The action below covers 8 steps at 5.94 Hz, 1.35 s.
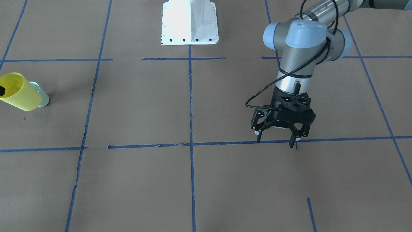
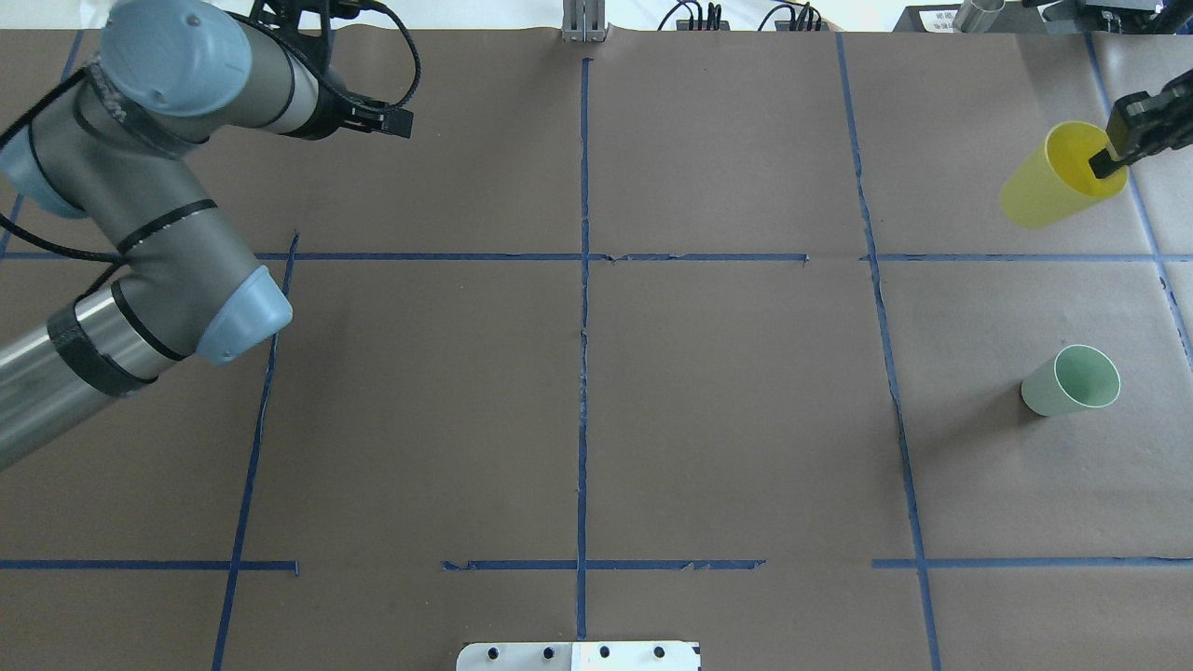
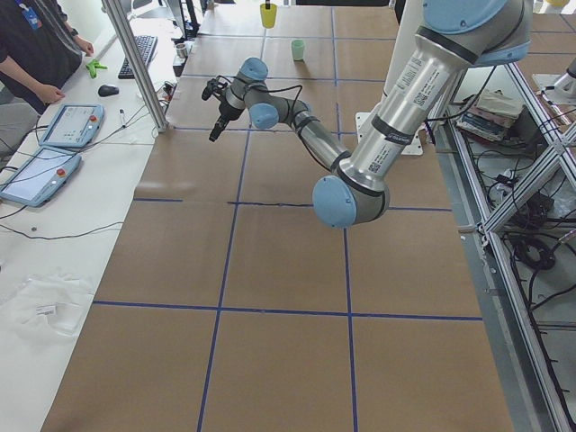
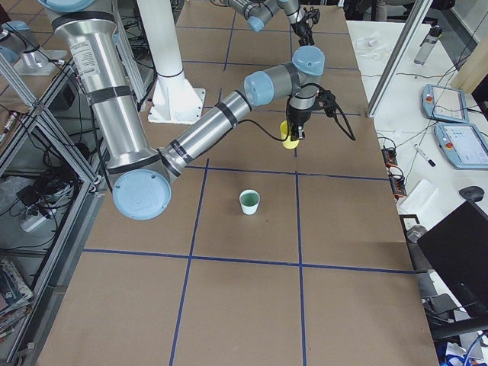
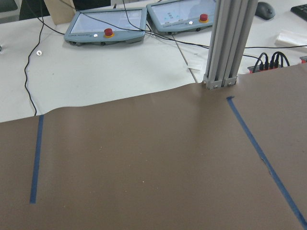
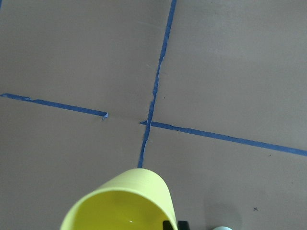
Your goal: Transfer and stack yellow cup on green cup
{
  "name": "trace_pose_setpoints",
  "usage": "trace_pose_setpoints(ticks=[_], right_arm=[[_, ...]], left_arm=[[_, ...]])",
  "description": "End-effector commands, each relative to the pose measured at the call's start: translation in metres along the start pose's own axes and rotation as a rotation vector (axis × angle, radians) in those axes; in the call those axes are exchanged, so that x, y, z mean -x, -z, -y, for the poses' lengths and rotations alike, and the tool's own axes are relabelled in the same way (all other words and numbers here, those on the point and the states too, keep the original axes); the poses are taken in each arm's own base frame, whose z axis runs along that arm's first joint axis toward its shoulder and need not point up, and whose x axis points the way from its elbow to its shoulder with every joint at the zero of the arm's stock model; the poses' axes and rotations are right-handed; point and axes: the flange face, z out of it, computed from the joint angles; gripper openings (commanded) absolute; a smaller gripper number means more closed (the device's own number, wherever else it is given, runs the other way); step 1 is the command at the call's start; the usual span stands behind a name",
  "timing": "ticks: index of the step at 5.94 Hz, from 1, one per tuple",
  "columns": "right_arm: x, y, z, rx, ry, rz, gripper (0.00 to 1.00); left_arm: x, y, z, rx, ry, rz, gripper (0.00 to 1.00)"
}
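1. The right tool [image 2: 1109, 163] is clamped on the rim of the yellow cup [image 2: 1058, 182]. One finger [image 1: 3, 91] is inside the mouth, and the other is outside the wall.
2. The yellow cup hangs from that grip with its mouth up, raised off the bench [image 2: 727, 391]. It is at the far right, beyond the cross line of blue tape [image 2: 584, 373].
3. The green cup [image 2: 1072, 380] stands upright on the bench, mouth up and empty. It is in the same right-hand column, one square nearer the robot.
4. The two cups are apart and do not touch. In the front-facing view the yellow cup overlaps the green one and hides most of it.
5. In the right wrist view the yellow rim fills the bottom edge, and a sliver of the green cup shows at the lower right.
6. The left tool [image 1: 275, 141] is spread wide and holds nothing. Its fingertips point down, high over a tape line on the robot's left side of the bench, well apart from both cups.
7. The white base [image 1: 190, 22] stands at the robot's edge of the bench.
8. In the left wrist view two pendants [image 5: 105, 26] lie on a white table beyond the brown cover, beside a metal post [image 5: 230, 43].
9. A person [image 3: 36, 54] stands at that table in the left side view.
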Motion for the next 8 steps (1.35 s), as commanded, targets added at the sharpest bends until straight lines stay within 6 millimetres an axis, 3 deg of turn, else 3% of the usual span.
trace_pose_setpoints(ticks=[1,2,3,4,6,8], right_arm=[[-0.038,-0.009,-0.044,0.025,-0.003,-0.036,0.01],[-0.054,-0.019,-0.059,0.044,-0.032,-0.042,0.00],[-0.072,-0.033,-0.074,0.061,-0.057,-0.053,0.02],[-0.071,-0.051,-0.074,0.096,-0.058,-0.055,0.02],[-0.067,-0.096,-0.074,0.188,-0.054,-0.070,0.03],[-0.078,-0.112,-0.084,0.221,-0.061,-0.110,0.03]], left_arm=[[0.046,0.015,-0.002,0.225,0.057,0.056,1.00],[0.067,0.036,-0.029,0.258,0.061,0.043,1.00],[0.090,0.054,-0.037,0.293,0.094,-0.010,1.00],[0.094,0.068,-0.053,0.314,0.091,-0.052,1.00],[0.092,0.077,-0.054,0.304,0.097,-0.055,1.00],[0.091,0.077,-0.054,0.303,0.097,-0.056,1.00]])
